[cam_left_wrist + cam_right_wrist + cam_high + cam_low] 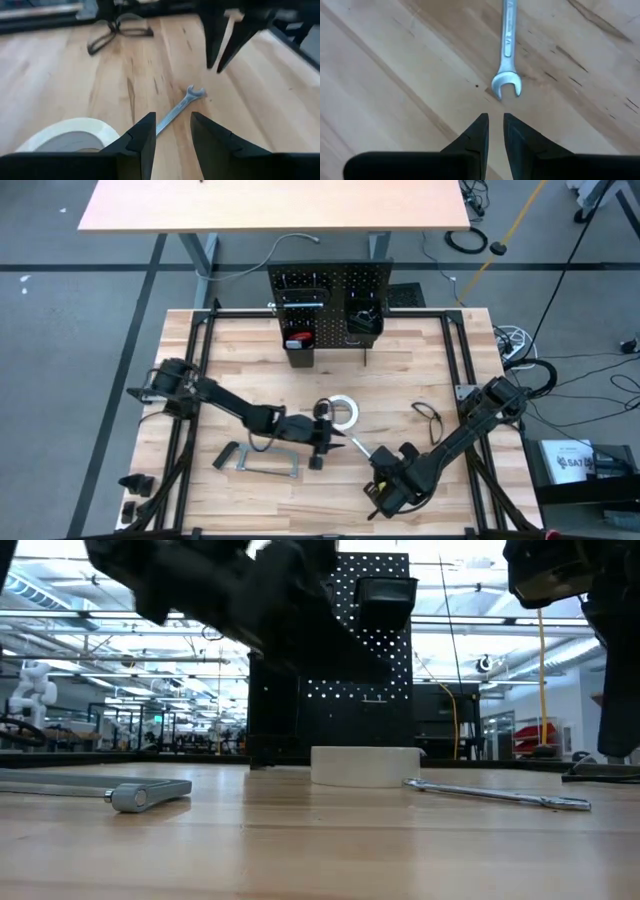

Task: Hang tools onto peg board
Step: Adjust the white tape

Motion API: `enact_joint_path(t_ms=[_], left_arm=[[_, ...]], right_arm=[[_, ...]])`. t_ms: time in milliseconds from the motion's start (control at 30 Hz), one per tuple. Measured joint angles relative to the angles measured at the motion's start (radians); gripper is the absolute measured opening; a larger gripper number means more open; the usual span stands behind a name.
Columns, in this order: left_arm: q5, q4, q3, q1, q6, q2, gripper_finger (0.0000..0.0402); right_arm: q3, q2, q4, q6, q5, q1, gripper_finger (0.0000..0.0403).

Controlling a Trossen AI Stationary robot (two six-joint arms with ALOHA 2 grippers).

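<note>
A small silver wrench point(366, 449) lies flat on the wooden table, near its middle. My left gripper point(172, 135) hovers open just left of the wrench, its fingers level and pointing along the shaft, with a white tape roll point(70, 135) beside it. My right gripper point(495, 125) points down over the wrench's open-jawed end point(506, 89), with only a narrow gap between its fingertips and nothing in it. The black peg board point(330, 290) stands upright at the table's far edge. A grey hacksaw and black-framed glasses point(430, 416) lie flat on the table.
Two black bins point(300, 345) point(362, 326) hang on the peg board's front. The hacksaw lies under the left arm, toward the near edge. The glasses lie right of the tape roll. A black frame point(455, 350) runs along the table's sides.
</note>
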Motion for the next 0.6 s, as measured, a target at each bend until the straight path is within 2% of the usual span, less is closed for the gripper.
enact_joint_path(t_ms=[167, 300, 533, 600], left_arm=[[0.024, -0.045, 0.099, 0.04, 0.0, 0.114, 0.0127], [-0.024, -0.069, 0.142, 0.071, -0.003, 0.175, 0.0115], [-0.062, -0.054, 0.155, 0.081, -0.024, 0.206, 0.0023], [-0.068, -0.054, 0.155, 0.081, -0.01, 0.206, 0.0007]], right_arm=[[0.0, 0.0, -0.013, 0.019, 0.017, 0.01, 0.005], [0.0, 0.0, -0.013, 0.026, 0.017, 0.011, 0.005], [0.0, 0.0, -0.027, 0.014, 0.019, 0.011, 0.005], [0.0, 0.0, -0.03, 0.013, 0.02, 0.011, 0.005]])
